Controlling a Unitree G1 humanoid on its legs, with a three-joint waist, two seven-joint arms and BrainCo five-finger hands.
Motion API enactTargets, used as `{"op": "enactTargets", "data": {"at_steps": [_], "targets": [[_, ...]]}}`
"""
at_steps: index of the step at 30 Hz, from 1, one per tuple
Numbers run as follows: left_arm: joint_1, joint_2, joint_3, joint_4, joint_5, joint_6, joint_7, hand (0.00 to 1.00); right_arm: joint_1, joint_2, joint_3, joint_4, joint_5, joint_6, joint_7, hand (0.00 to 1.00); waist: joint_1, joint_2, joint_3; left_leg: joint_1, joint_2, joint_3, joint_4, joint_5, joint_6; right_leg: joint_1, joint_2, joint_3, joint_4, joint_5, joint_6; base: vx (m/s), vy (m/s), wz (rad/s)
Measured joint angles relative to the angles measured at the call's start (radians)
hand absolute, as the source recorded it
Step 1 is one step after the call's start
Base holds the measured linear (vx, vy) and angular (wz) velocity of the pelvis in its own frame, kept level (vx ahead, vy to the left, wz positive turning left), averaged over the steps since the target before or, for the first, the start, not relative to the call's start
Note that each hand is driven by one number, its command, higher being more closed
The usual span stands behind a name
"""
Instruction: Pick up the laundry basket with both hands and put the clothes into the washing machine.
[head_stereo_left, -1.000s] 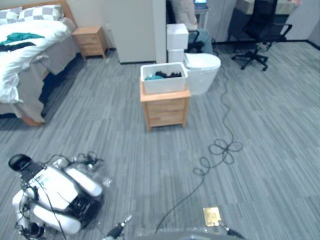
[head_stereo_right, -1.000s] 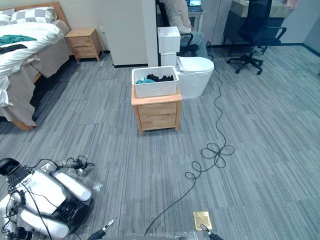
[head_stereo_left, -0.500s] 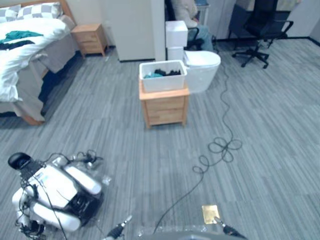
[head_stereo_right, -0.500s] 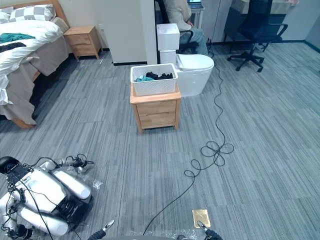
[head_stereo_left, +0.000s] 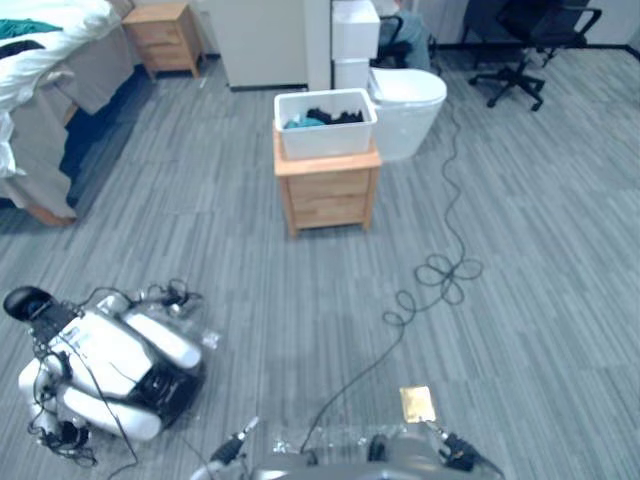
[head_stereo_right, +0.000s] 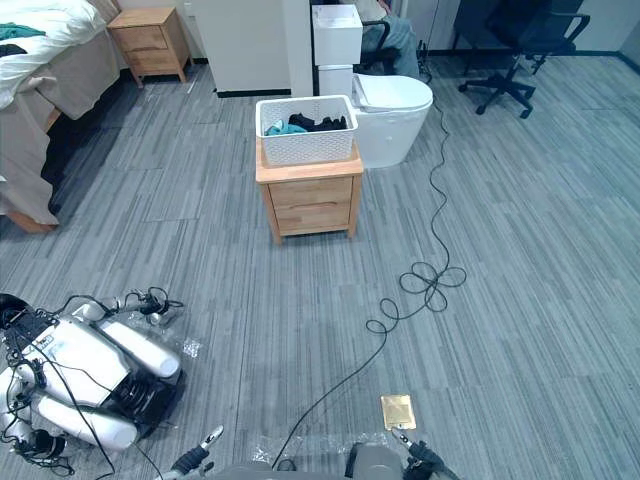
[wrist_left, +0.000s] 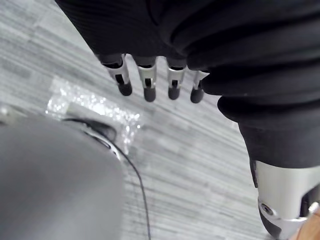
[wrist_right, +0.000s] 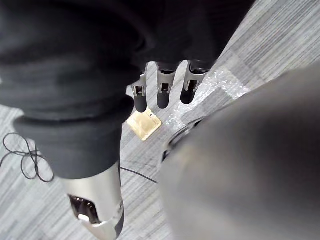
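A white laundry basket (head_stereo_left: 325, 122) with dark and teal clothes stands on a small wooden nightstand (head_stereo_left: 328, 190) far ahead, across the grey floor. Right behind it are a white rounded fixture (head_stereo_left: 408, 100) and a white box (head_stereo_left: 355, 25). My left hand (wrist_left: 147, 80) hangs down over the floor, fingers straight and holding nothing. My right hand (wrist_right: 162, 85) hangs the same way, fingers straight, above a brass floor plate (wrist_right: 144, 125). Both hands are far from the basket.
A white robot (head_stereo_left: 100, 370) lies folded on the floor at the near left. A bed (head_stereo_left: 40, 70) and a second nightstand (head_stereo_left: 160, 35) stand at the far left. An office chair (head_stereo_left: 530, 40) and a seated person (head_stereo_right: 395, 25) are at the back.
The whole picture has shifted: the camera has tipped down and come slightly nearer the basket. The basket, stand and floor robot have not moved.
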Motion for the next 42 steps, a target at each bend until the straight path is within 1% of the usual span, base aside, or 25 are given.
{"op": "enactTargets", "data": {"at_steps": [2,5,7,8,9,10,11,13,15,16,18,19,21,23,25,26,28,30,31,33,34,35,37,40,42], "targets": [[0.010,0.004,0.000,0.014,0.001,0.013,0.000,0.00,0.016,-0.008,-0.006,0.016,0.013,-0.003,0.003,0.00,-0.007,0.001,0.016,0.072,0.027,-0.012,0.003,-0.029,0.005,-0.053,-0.029,-0.050,0.090,-0.035,0.039,0.24,0.022,0.11],[-0.020,0.007,0.004,0.015,0.001,0.018,-0.006,0.00,0.017,-0.007,-0.010,0.023,0.014,-0.002,0.015,0.00,-0.018,0.005,0.021,0.083,0.078,-0.030,0.005,-0.065,-0.022,-0.099,0.029,-0.056,-0.167,-0.010,0.055,0.31,-0.062,0.19],[-0.077,0.001,0.014,0.014,0.001,0.017,-0.021,0.00,0.021,0.008,-0.055,0.047,0.013,0.008,0.013,0.00,-0.041,-0.012,0.039,0.109,0.103,-0.082,-0.015,-0.098,-0.059,-0.099,0.050,-0.042,-0.569,0.146,0.099,0.52,-0.248,0.62],[-0.088,-0.002,0.021,0.013,0.002,0.017,-0.022,0.00,0.024,0.014,-0.074,0.056,0.014,0.013,0.014,0.00,-0.041,-0.021,0.043,0.120,0.102,-0.087,-0.028,-0.109,-0.068,-0.098,0.050,-0.036,-0.643,0.182,0.106,0.65,-0.344,0.50],[-0.108,-0.020,0.057,0.014,0.007,0.017,-0.022,0.00,0.023,0.014,-0.115,0.071,0.014,0.026,0.014,0.00,-0.044,0.000,0.057,0.151,0.128,-0.107,-0.033,-0.150,-0.062,-0.111,0.062,-0.001,-0.608,0.305,0.081,0.55,-0.277,0.49],[-0.112,-0.047,0.075,0.019,0.015,0.017,-0.025,0.00,0.035,0.005,-0.157,0.064,0.016,0.026,0.015,0.00,-0.065,0.035,0.044,0.157,0.177,-0.120,-0.013,-0.173,-0.029,-0.163,0.108,0.035,-0.458,0.256,0.054,0.68,-0.332,0.55],[-0.117,-0.053,0.084,0.025,0.020,0.017,-0.032,0.00,0.037,0.005,-0.171,0.064,0.018,0.025,0.014,0.00,-0.073,0.048,0.043,0.143,0.196,-0.133,0.035,-0.170,-0.034,-0.182,0.121,0.043,-0.398,0.222,0.032,0.60,-0.318,0.44],[-0.117,-0.062,0.122,0.023,0.027,0.017,-0.043,0.00,0.036,0.008,-0.255,0.064,0.026,0.028,0.014,0.00,-0.068,0.076,0.042,0.007,0.270,-0.153,0.421,-0.116,-0.046,-0.136,0.161,0.006,-0.335,0.136,-0.018,0.63,-0.414,0.11],[-0.100,-0.058,0.142,0.012,0.022,0.017,-0.040,0.00,0.038,0.010,-0.268,0.061,0.046,0.027,0.009,0.00,-0.065,0.095,0.045,-0.133,0.325,-0.191,0.810,0.096,-0.018,-0.017,0.219,-0.018,-0.364,0.067,-0.060,0.70,-0.345,0.04],[-0.083,-0.059,0.146,-0.026,-0.004,0.006,-0.041,0.00,0.033,0.002,-0.218,0.062,0.066,0.026,0.005,0.00,-0.049,0.102,0.052,-0.221,0.342,-0.191,1.084,0.102,-0.018,0.082,0.265,-0.011,-0.410,0.040,-0.084,0.71,-0.269,-0.19],[-0.077,-0.040,0.137,-0.068,-0.048,0.006,-0.040,0.00,0.013,-0.028,-0.070,0.062,0.095,0.023,-0.010,0.00,-0.019,0.080,0.065,-0.329,0.314,-0.144,1.314,0.083,0.005,0.257,0.301,0.030,-0.508,0.026,-0.100,0.64,-0.175,-0.47],[-0.071,-0.024,0.121,-0.087,-0.066,0.007,-0.039,0.00,-0.016,-0.046,0.004,0.058,0.102,0.019,-0.018,0.00,0.006,0.056,0.067,-0.404,0.281,-0.094,1.307,0.071,0.023,0.324,0.298,0.077,-0.555,0.023,-0.101,0.71,-0.132,-0.67],[-0.070,-0.021,0.117,-0.097,-0.087,0.006,-0.034,0.00,-0.077,-0.056,0.049,0.036,0.107,0.016,-0.031,0.00,0.024,0.044,0.080,-0.501,0.248,-0.072,1.200,0.033,0.007,0.396,0.296,0.134,-0.609,0.021,-0.099,0.56,-0.036,-0.87],[-0.048,-0.022,0.087,-0.094,-0.119,0.010,-0.015,0.00,-0.141,-0.052,0.110,-0.011,0.131,-0.005,-0.032,0.00,0.046,0.029,0.091,-0.597,0.211,-0.049,0.819,0.006,-0.037,0.478,0.260,0.189,-0.657,-0.004,-0.051,0.54,0.092,-0.96],[-0.018,-0.034,0.086,-0.094,-0.125,0.009,-0.012,0.00,-0.150,-0.045,0.143,-0.051,0.131,-0.012,-0.033,0.00,0.051,0.027,0.089,-0.599,0.204,-0.042,0.425,0.046,-0.071,0.550,0.237,0.207,-0.700,-0.038,-0.014,0.53,0.167,-0.52],[0.005,-0.044,0.086,-0.093,-0.125,0.008,-0.008,0.00,-0.146,-0.049,0.164,-0.065,0.130,-0.023,-0.037,0.00,0.046,0.053,0.068,-0.602,0.209,-0.046,0.203,0.074,-0.087,0.589,0.230,0.211,-0.720,-0.081,-0.001,0.59,0.229,-0.24],[0.022,-0.050,0.086,-0.080,-0.125,0.008,0.005,0.00,-0.129,-0.061,0.180,-0.072,0.129,-0.027,-0.051,0.00,0.052,0.072,0.055,-0.633,0.225,0.001,0.161,0.072,-0.082,0.658,0.207,0.222,-0.722,-0.153,0.024,0.79,0.399,-0.11],[0.040,-0.039,0.093,-0.056,-0.124,0.006,0.011,0.00,-0.099,-0.049,0.199,-0.076,0.118,-0.025,-0.049,0.00,0.050,0.023,0.018,-0.639,0.192,0.076,0.249,0.257,-0.007,0.655,0.120,0.234,-0.600,-0.166,0.032,0.76,0.391,-0.01],[0.049,-0.037,0.101,-0.054,-0.126,0.006,0.010,0.00,-0.090,-0.042,0.204,-0.077,0.111,-0.024,-0.049,0.00,0.058,-0.001,-0.005,-0.647,0.175,0.094,0.270,0.267,-0.001,0.608,0.089,0.242,-0.514,-0.165,0.034,0.79,0.389,-0.11],[0.052,-0.007,0.126,-0.039,-0.125,0.008,0.013,0.00,-0.070,-0.028,0.195,-0.074,0.096,-0.025,-0.049,0.00,0.069,-0.067,-0.024,-0.633,0.105,0.115,0.383,0.197,0.057,0.488,0.011,0.279,-0.185,-0.034,0.079,0.92,0.393,0.16],[0.038,-0.002,0.124,-0.025,-0.123,0.009,0.020,0.00,-0.048,-0.029,0.174,-0.053,0.091,-0.024,-0.048,0.00,0.063,-0.077,-0.023,-0.579,0.075,0.115,0.416,0.138,0.079,0.431,-0.007,0.298,0.003,0.166,0.122,0.84,0.301,0.48],[0.034,-0.009,0.121,-0.024,-0.122,0.010,0.021,0.00,-0.044,-0.030,0.161,-0.047,0.091,-0.022,-0.048,0.00,0.064,-0.076,-0.021,-0.542,0.064,0.111,0.420,0.119,0.085,0.408,-0.016,0.299,0.095,0.212,0.133,0.76,0.243,0.52],[0.025,-0.003,0.091,-0.028,-0.121,0.010,0.021,0.00,-0.027,-0.031,0.151,-0.054,0.091,-0.022,-0.047,0.00,0.042,-0.046,0.005,-0.328,0.038,0.091,0.337,0.102,0.086,0.307,-0.063,0.192,0.340,0.113,0.085,0.61,0.189,0.23],[-0.007,-0.002,0.077,-0.049,-0.124,0.008,0.024,0.00,0.010,-0.028,0.143,-0.084,0.093,-0.022,-0.048,0.00,0.045,-0.005,-0.009,-0.163,0.041,0.087,0.154,0.093,0.050,0.178,-0.155,-0.013,0.222,-0.004,0.076,0.40,0.092,-0.03],[-0.037,0.002,0.090,-0.058,-0.135,0.003,0.027,0.00,0.014,-0.021,0.082,-0.086,0.106,-0.020,-0.051,0.00,0.043,-0.008,-0.009,-0.120,0.047,0.081,0.119,0.082,0.029,0.157,-0.144,-0.046,-0.146,-0.011,0.113,0.33,-0.068,0.14]]}}
